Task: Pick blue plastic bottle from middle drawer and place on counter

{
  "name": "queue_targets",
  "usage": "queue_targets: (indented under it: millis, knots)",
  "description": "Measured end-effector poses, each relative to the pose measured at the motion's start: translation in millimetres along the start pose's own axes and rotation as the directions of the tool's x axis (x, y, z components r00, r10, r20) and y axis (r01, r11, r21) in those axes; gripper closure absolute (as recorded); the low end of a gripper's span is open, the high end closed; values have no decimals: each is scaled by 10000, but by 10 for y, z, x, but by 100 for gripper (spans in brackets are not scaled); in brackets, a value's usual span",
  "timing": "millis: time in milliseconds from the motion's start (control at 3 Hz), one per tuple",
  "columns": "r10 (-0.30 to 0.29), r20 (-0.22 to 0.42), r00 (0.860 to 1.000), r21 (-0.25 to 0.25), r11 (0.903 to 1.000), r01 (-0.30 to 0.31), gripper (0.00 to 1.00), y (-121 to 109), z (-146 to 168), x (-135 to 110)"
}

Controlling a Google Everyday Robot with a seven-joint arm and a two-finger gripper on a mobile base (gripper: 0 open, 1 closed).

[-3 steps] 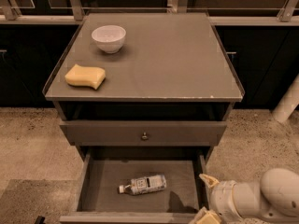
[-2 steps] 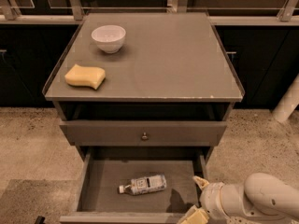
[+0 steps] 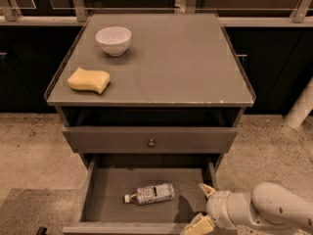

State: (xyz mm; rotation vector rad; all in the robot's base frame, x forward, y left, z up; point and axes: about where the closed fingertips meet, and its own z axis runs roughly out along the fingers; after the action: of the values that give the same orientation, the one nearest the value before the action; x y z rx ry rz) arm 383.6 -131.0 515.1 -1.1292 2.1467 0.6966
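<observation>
blue plastic bottle (image 3: 149, 194): lying on its side mid-floor of the middle drawer (image 3: 110, 182), cap toward its left wall | gripper (image 3: 202, 208): over the drawer's right front corner, fingers spread, seemingly empty | handling: likely light, smooth, prone to rolling; grip across the labelled body

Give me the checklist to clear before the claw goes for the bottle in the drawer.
1. Drawer pulled out, inside open from above: ok.
2. Bottle lying on its side on the drawer floor, nothing touching it: ok.
3. Claw open: ok, jaws spread apart.
4. Claw lined up on the bottle: not ok; it sits at the drawer's front right corner, to the right of the bottle and apart from it.
5. Claw's height above the drawer floor: cannot tell.
6. Room on the counter: ok; the bowl and sponge keep to its left side.
</observation>
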Motion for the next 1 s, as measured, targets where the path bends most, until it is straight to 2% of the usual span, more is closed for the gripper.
queue_targets:
  millis: [333,667,1000]
  knots:
    - [-538,821,9952,-231,9982,559,0,-185,374,-209]
    - [-847,1470,9855,-507,9944,931,0,-277,763,-383]
    - [-782,1513,9854,-556,9946,874,0,-277,797,-364]
